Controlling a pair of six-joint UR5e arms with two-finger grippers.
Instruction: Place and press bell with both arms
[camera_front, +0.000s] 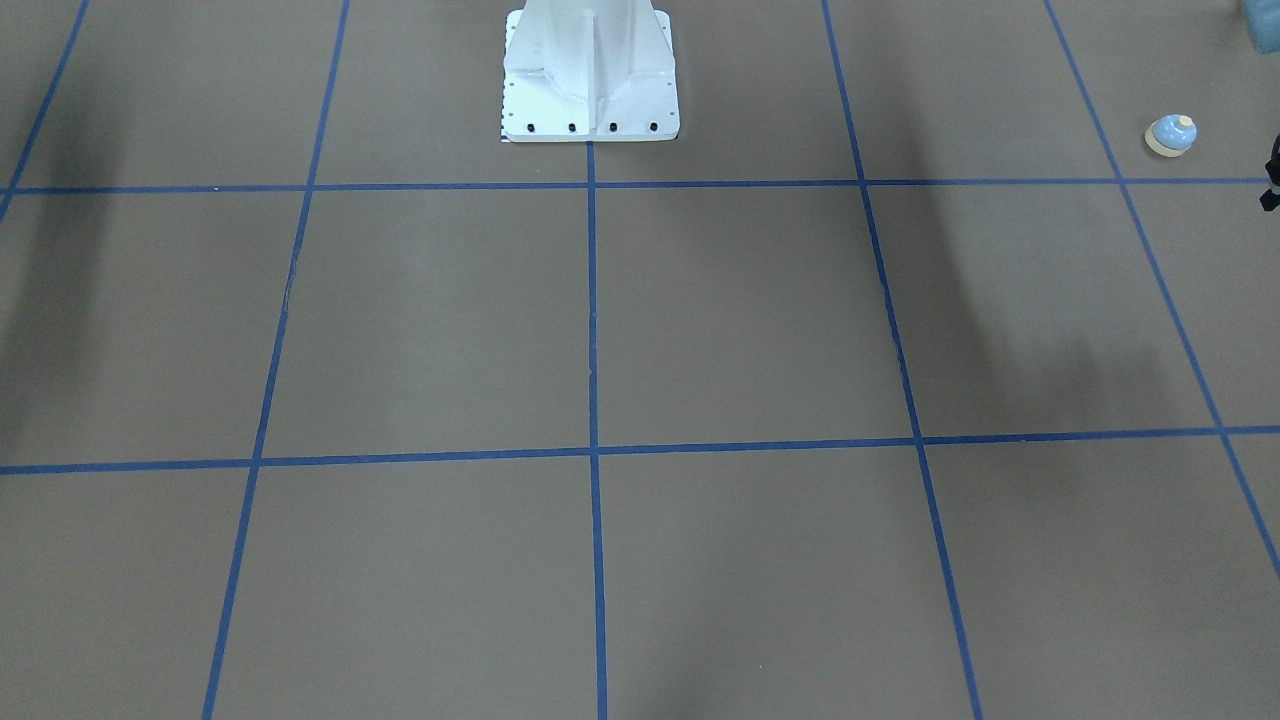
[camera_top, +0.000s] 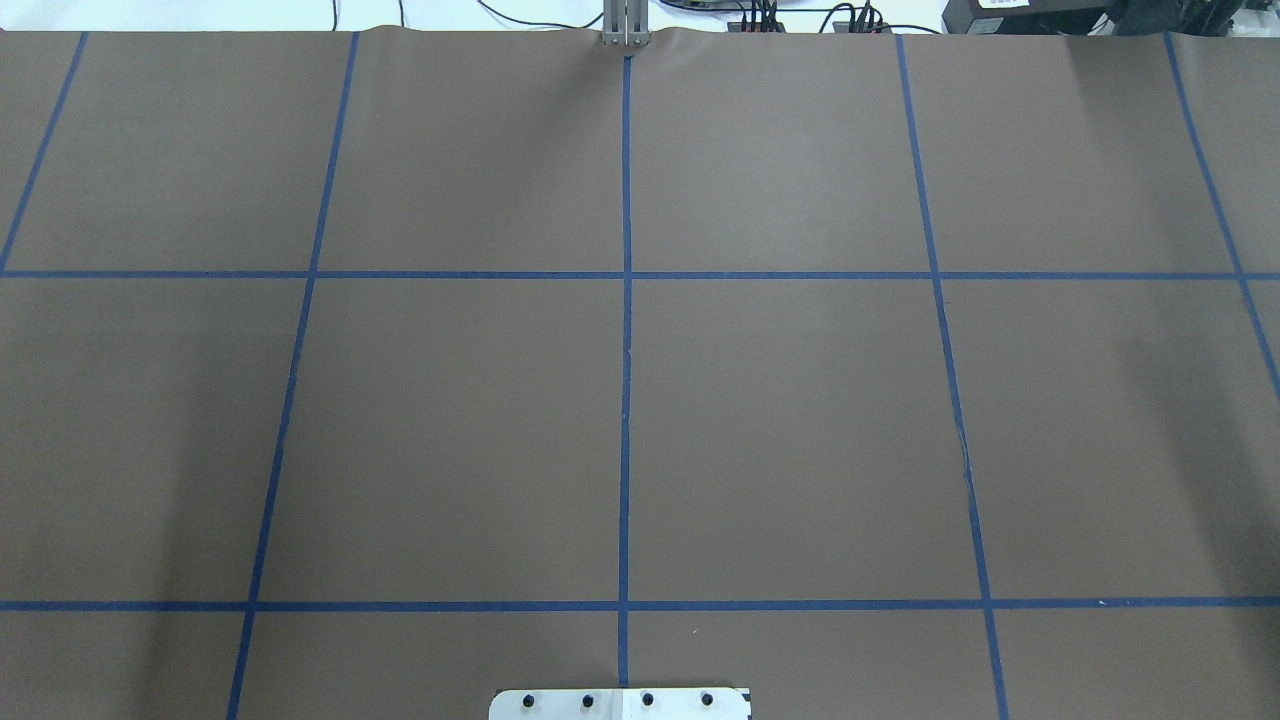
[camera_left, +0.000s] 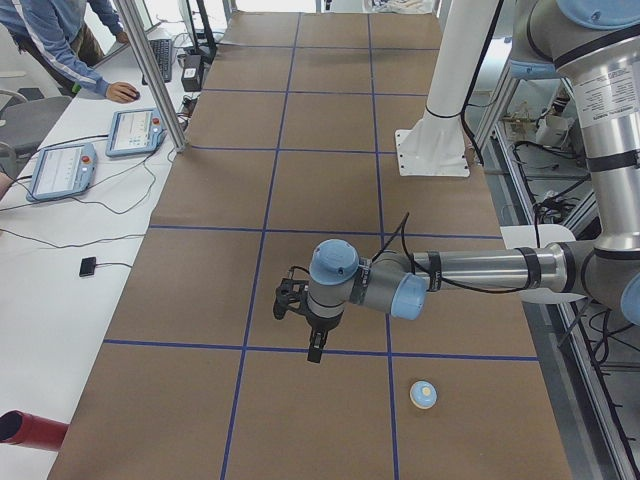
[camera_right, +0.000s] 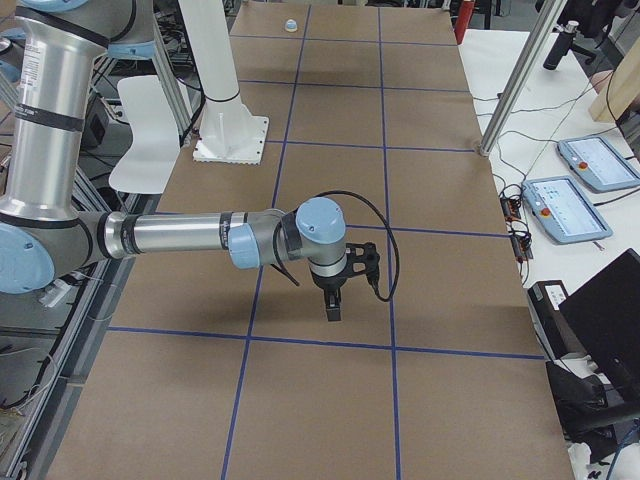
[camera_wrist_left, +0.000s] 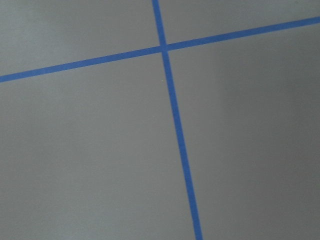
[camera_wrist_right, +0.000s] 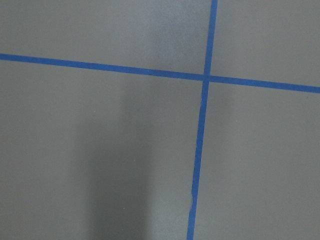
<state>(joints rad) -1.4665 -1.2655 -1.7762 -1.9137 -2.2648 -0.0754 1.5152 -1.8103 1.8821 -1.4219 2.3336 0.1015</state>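
We are at the start: the small light-blue dome bell (camera_left: 423, 395) with cream base and button sits untouched on the brown, blue-taped counter (camera_left: 320, 190), near its left end (upright, nothing touching it). The left arm's black tool (camera_left: 313, 350) hovers near it, pointing down; the right arm's black tool (camera_right: 333, 312) hangs well apart. We cannot tell whether either is open or closed. Next, we judge, the left tool must shift over and descend around the dome.
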